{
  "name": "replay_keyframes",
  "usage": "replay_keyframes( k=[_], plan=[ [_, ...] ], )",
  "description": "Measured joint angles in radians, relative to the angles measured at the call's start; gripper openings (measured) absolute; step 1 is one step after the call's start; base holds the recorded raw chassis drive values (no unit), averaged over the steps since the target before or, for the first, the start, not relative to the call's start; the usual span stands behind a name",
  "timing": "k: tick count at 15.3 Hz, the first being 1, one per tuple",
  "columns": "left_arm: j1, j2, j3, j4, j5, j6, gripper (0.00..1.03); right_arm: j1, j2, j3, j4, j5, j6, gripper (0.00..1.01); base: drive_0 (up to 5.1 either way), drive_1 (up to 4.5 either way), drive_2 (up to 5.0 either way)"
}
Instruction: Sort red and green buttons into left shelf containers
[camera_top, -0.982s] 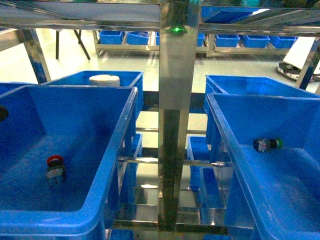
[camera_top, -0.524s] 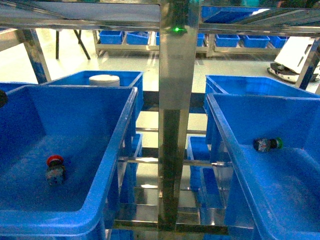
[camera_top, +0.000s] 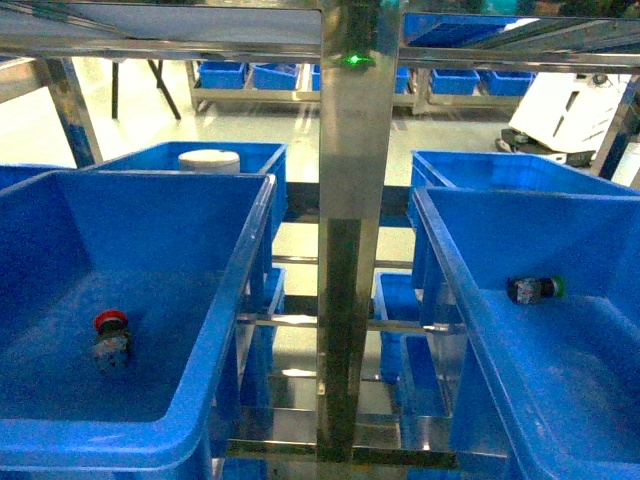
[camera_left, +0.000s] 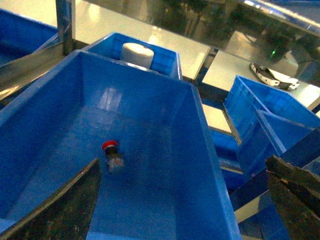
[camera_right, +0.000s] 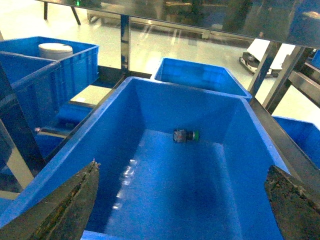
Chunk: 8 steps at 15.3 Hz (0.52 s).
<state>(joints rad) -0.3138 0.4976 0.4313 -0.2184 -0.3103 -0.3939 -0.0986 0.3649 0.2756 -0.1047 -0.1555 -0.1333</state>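
Head view: the red button (camera_top: 110, 338) lies on the floor of the near left bin (camera_top: 225, 330), cap toward the rear, while the green button (camera_top: 535, 289) lies on its side against the back wall of the near right bin (camera_top: 440, 260); the steel shelf post (camera_top: 350, 250) with its green light (camera_top: 353, 60) stands between them, and neither tool appears here. Judged from this layout, neither button is left to move; a sound pick descends inside the bin walls, closes across the dark body rather than the cap, and lifts clear of the rim before crossing the post. Left wrist view: the left tool (camera_left: 185, 200) hovers above the left bin, fingers spread wide and empty, the red button lying below and between them; a white tub (camera_left: 138, 54) sits in the bin behind. Right wrist view: the right tool (camera_right: 182, 202) hangs high over the right bin, likewise spread and empty, well apart from the green button at the far wall.
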Motion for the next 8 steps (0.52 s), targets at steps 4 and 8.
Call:
replay_keyframes(
  k=[4,8],
  plan=[
    [0.079,-0.119,-0.198,0.356,0.071,0.253,0.68,0.101,-0.091,-0.127,0.233,0.156,0.100,0.60,0.0,0.00,0.0],
    [0.322,-0.252,-0.320,0.357,0.293,0.378,0.02,0.098,-0.274,-0.211,0.094,0.152,0.119,0.02,0.0,0.00,0.0]
  ],
)
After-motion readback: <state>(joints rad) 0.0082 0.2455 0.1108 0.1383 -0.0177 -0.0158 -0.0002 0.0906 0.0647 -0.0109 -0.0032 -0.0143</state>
